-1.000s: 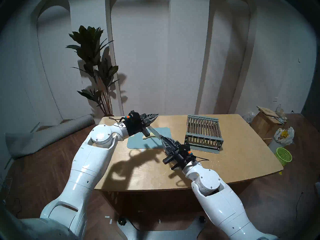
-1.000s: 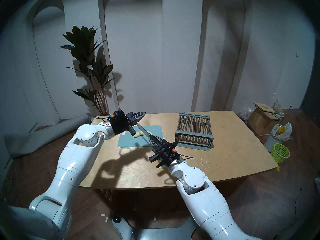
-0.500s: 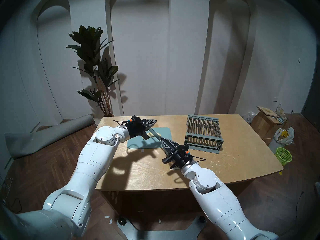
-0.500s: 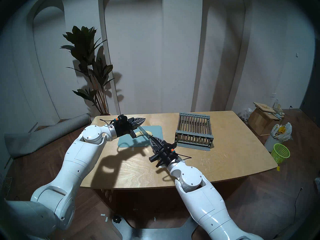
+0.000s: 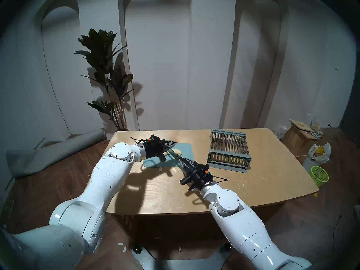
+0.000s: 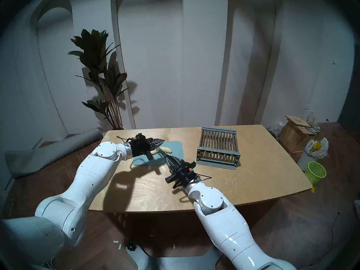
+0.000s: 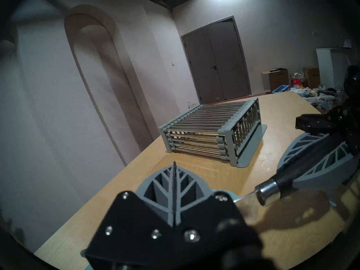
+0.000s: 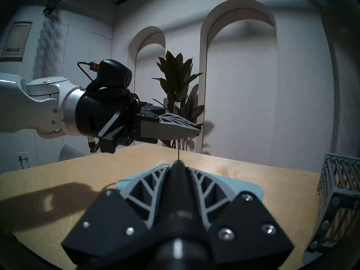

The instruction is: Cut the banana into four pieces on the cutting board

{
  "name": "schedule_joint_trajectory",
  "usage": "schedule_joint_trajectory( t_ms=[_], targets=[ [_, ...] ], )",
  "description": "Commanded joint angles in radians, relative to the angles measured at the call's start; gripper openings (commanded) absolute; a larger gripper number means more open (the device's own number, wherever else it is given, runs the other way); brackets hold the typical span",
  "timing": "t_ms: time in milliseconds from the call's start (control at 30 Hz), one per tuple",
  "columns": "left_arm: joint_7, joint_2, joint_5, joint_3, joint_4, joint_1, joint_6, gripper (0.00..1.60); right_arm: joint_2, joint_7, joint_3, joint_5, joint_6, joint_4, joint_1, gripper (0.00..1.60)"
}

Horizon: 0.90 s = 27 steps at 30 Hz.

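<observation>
Biggest worry from where I'm standing: the banana (image 5: 176,152) is soft and slick, so if the knife (image 5: 174,154) comes down at a slant it could squash or roll the fruit off the cutting board (image 5: 187,149) instead of slicing clean. The blade is also really close to the left gripper (image 5: 174,142), so a sideways slip could clip those fingers.

The right gripper (image 5: 180,159) is clamped tight around the knife handle, blade pointing out toward the far left. The left gripper's fingers are pressed together with nothing between them, hovering just above the banana's left end. The banana lies on the board's middle, right under the blade, between both grippers. Can't tell if it's cut through yet.
</observation>
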Motion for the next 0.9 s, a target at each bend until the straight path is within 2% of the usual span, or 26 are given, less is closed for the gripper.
schedule_joint_trajectory(
  t_ms=[0, 600, 867],
  targets=[
    [-0.035, -0.019, 0.004, 0.01, 0.078, -0.103, -0.08, 0.0, -0.018, 0.005, 0.0, 0.005, -0.038, -0.004, 0.031, 0.0],
    [-0.119, -0.057, 0.016, 0.047, 0.339, -0.221, -0.273, 0.0, -0.012, -0.001, 0.012, 0.02, -0.078, 0.018, 0.024, 0.0],
    [-0.143, -0.071, 0.023, 0.067, 0.416, -0.259, -0.311, 0.0, -0.01, 0.003, 0.019, 0.025, -0.072, 0.026, 0.024, 0.0]
  ],
)
